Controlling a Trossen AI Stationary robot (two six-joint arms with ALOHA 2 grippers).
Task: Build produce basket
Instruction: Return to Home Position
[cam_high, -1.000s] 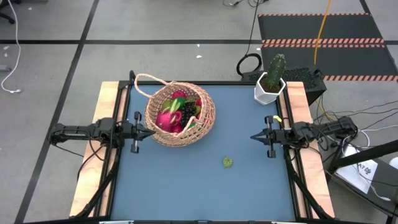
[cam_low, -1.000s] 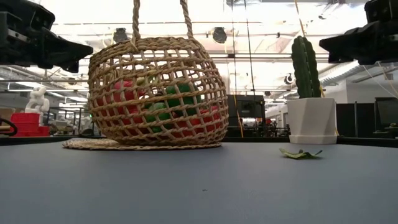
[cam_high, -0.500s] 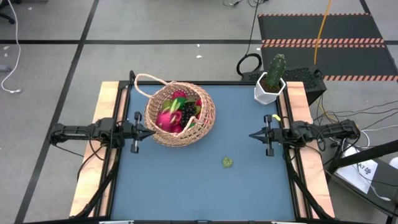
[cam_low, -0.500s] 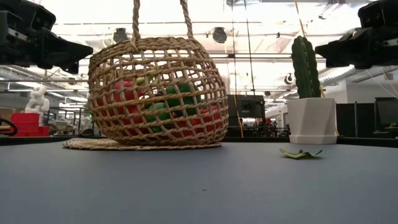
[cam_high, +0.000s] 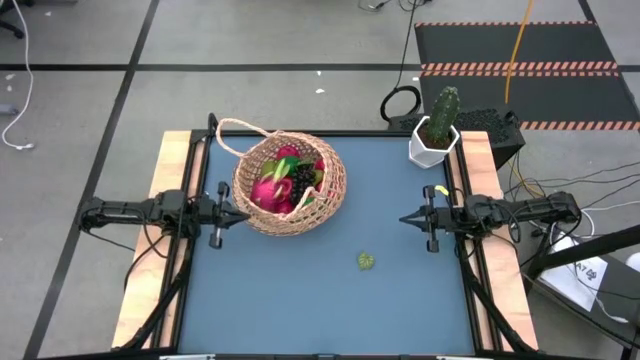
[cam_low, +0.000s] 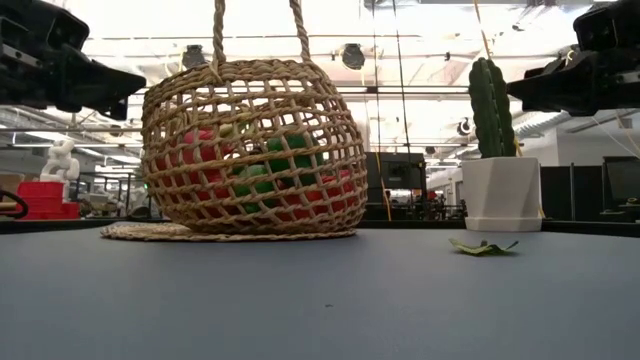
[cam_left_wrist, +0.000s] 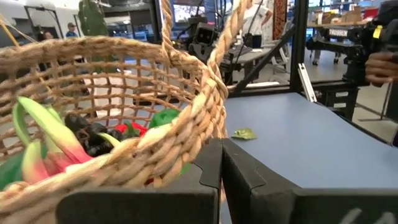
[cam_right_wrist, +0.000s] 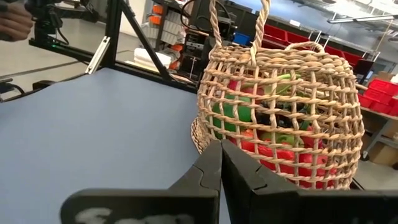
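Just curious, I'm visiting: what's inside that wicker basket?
The basket holds a pink dragon fruit, dark grapes and more red and green produce. Anything beneath them is covered.

The basket (cam_high: 290, 185) crowds the left gripper (cam_high: 238, 211), just beside its tip. A cactus pot (cam_high: 433, 143) blocks the far right corner. The table (cam_high: 300, 310) lies open across its middle and near half, bar a green scrap (cam_high: 366, 261).

Left tool (cam_high: 244, 212), right tool (cam_high: 404, 219): fingers together.
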